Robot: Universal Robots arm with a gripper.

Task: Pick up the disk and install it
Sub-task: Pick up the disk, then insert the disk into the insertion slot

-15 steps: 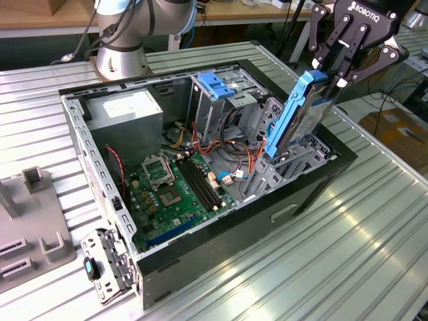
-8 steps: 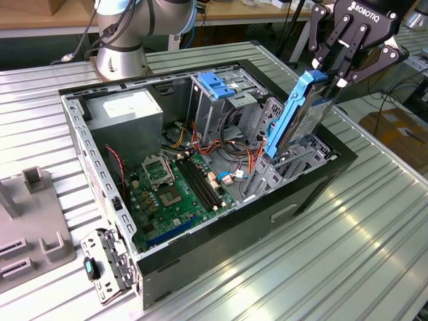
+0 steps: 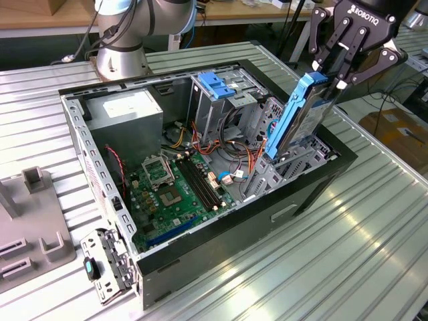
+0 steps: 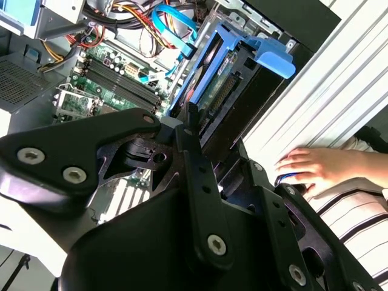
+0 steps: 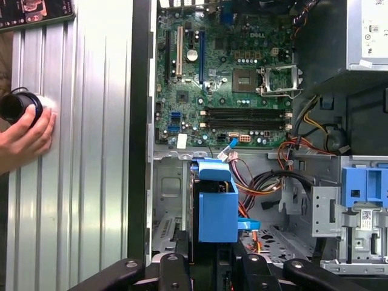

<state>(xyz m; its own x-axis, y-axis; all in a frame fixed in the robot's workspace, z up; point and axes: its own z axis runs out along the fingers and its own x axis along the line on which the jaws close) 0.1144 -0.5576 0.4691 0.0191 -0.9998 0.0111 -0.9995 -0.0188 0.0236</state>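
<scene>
Nearest us in the exterior view lies the ribbed metal tabletop (image 3: 287, 274), with a grey fixture (image 3: 40, 244) at the lower left of the frame. On the tabletop rests the open computer case (image 3: 314, 190). Its side is off, so we look onto the green motherboard (image 3: 170, 194) in the middle of the frame. Behind that, toward the upper left, is the grey power supply (image 3: 127, 110).

At the exterior view's right, over the corner of the case, we find the disk (image 3: 299, 119). It stands steeply tilted and clear of the tabletop. Its upper end is well above the case rim and its lower end is down at the grey drive bay (image 3: 281, 170). The hand (image 3: 329, 75), at the upper right of the frame, is pressed together on that upper end, pinching the disk. In both wrist views the disk's blue frame sticks out of this grip toward the bay.

So we judge the pick-up done and the installing under way but unfinished. Most of the disk is outside the bay, and we cannot tell whether its lower end has caught the rails.

Farther back sit a blue latch piece (image 3: 217, 83) on another cage and the arm's base (image 3: 120, 60) at the upper left. In the second wrist view a person (image 4: 312, 168) touches the tabletop beside the case.
</scene>
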